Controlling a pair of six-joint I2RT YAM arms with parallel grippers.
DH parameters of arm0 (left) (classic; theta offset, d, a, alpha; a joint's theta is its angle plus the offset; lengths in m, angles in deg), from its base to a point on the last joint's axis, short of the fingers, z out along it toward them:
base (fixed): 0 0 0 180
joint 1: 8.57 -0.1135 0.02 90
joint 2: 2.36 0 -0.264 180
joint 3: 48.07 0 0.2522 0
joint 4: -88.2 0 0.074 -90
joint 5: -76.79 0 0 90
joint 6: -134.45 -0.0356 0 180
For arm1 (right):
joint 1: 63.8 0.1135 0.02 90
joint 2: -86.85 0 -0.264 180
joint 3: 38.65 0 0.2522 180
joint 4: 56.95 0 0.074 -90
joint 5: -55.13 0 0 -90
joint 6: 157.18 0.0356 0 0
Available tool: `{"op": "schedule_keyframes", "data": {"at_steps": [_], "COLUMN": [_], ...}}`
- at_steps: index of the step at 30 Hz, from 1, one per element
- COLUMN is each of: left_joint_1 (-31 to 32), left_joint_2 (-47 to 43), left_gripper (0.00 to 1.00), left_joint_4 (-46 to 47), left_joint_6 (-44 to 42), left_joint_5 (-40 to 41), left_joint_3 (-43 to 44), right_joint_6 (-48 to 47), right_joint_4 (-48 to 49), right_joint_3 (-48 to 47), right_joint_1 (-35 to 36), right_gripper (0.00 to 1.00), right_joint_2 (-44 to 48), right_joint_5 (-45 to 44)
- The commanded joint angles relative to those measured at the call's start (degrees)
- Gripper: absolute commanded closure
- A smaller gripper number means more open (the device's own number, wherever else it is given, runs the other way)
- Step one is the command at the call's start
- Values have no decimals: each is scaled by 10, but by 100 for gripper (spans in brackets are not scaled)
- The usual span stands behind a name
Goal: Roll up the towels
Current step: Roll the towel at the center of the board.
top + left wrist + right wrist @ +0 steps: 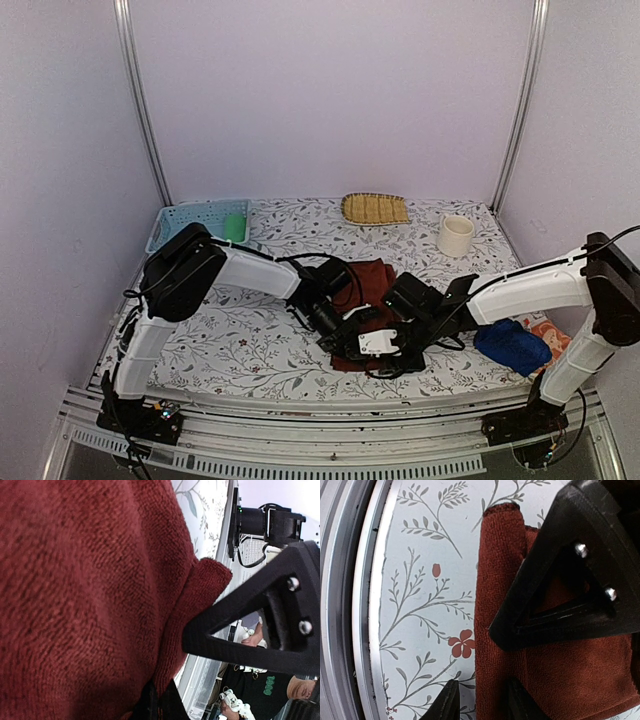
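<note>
**The left hand pinched the near fold of the reddish-brown towel**

The reddish-brown towel lay on the floral counter, just toward 6 o'clock from its centre. From above only its far part and a strip of its near edge showed. The rest sat under a black tangle of wrists and fingers that could not be told apart there.

The left wrist view showed the left hand with its fingers drawn close on a thick folded edge, pinching it. The frame cut off the lower finger. The right hand was still closing on the towel's rolled edge, its lower finger mostly out of frame.

At 4 o'clock the blue towel lay bunched, partly covered by the right arm, with a sliver of the orange towel beyond it. At 10 o'clock the pale blue basket held the green towel, of which little showed. A straw tray sat at 12 o'clock and a cream cup at 1.
</note>
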Motion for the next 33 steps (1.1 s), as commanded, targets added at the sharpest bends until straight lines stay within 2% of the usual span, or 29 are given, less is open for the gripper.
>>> {"op": "schedule_keyframes", "data": {"at_steps": [1, 3, 5, 9, 11, 14, 18, 20, 23, 27, 31, 33], "left_joint_1": [-13, -14, -17, -32, -42, -49, -36, -10, 65, 128, 169, 179], "left_joint_2": [30, 28, 22, -24, -76, -182, -347, -421, -498, -500, -450, -407], "left_gripper": [100, 100, 100, 84, 78, 71, 66, 63, 60, 62, 62, 61], "left_joint_4": [-40, -43, -43, -29, -1, 106, 260, 329, 404, 436, 427, 392], "left_joint_6": [6, 1, -7, -28, -33, -25, -25, -52, -136, -213, -289, -318], "left_joint_5": [56, 58, 68, 113, 143, 215, 328, 395, 523, 596, 579, 567], "left_joint_3": [-1, 4, 9, -1, -29, -125, -295, -385, -468, -491, -439, -394], "right_joint_6": [7, 7, 6, 7, 9, 12, 9, 2, -28, -78, -121, -133], "right_joint_4": [21, 24, 22, 11, -11, -59, -134, -173, -255, -360, -443, -460], "right_joint_3": [19, 22, 24, 29, 25, 6, -29, -55, -113, -190, -242, -255], "right_joint_1": [3, 3, 3, 2, -2, -22, -66, -95, -147, -194, -220, -230], "right_gripper": [65, 67, 74, 87, 92, 94, 96, 96, 97, 97, 97, 97], "right_joint_2": [-25, -37, -49, -56, -52, -43, -52, -73, -130, -226, -297, -321], "right_joint_5": [-32, -43, -49, -41, -16, 65, 203, 268, 379, 453, 495, 503]}}
